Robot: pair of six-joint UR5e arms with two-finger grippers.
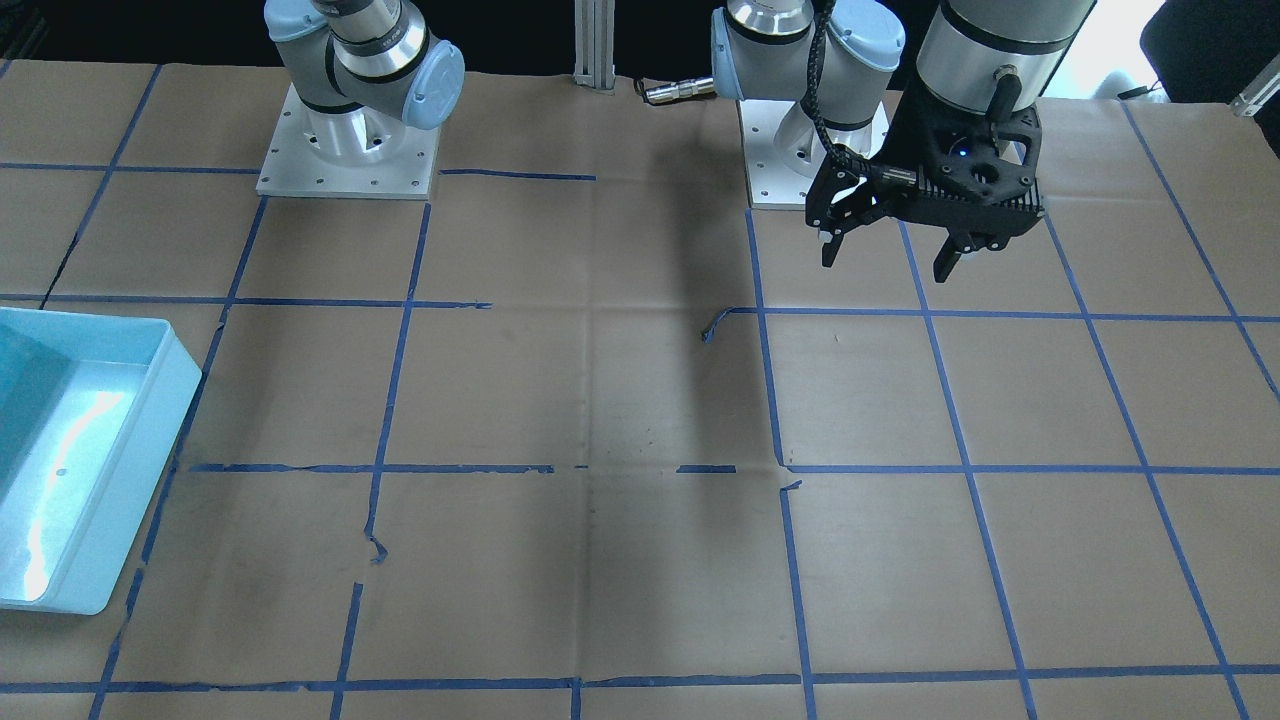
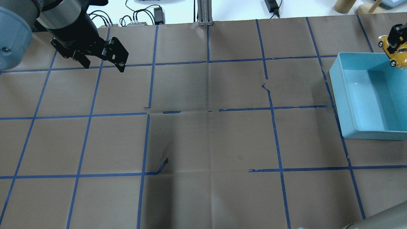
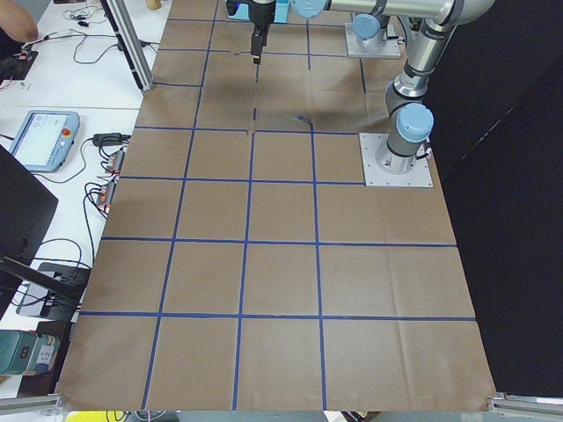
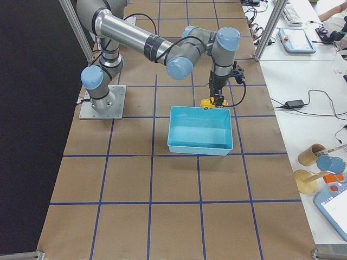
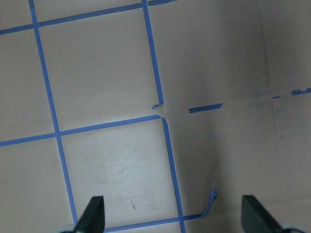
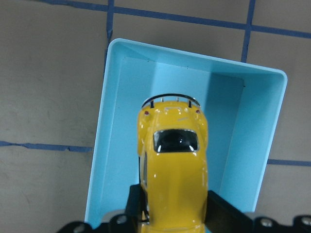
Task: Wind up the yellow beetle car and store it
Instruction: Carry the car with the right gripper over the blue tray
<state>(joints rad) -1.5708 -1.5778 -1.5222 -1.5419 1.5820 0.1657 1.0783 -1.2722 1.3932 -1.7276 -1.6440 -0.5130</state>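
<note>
The yellow beetle car (image 6: 173, 165) is held between the fingers of my right gripper (image 6: 177, 209), which is shut on it. It hangs above the light blue bin (image 6: 99, 145), over the bin's inside near one rim. The car also shows in the overhead view (image 2: 399, 54) at the right edge and in the exterior right view (image 4: 212, 103). My left gripper (image 1: 886, 262) is open and empty, raised above the table near its own base. It also shows in the overhead view (image 2: 104, 67) and the left wrist view (image 5: 174, 216).
The bin (image 2: 337, 95) stands at the table's right end, and its inside looks empty (image 4: 198, 147). The table is brown paper with a blue tape grid, and a loose curl of tape (image 2: 161, 166) lifts near the middle.
</note>
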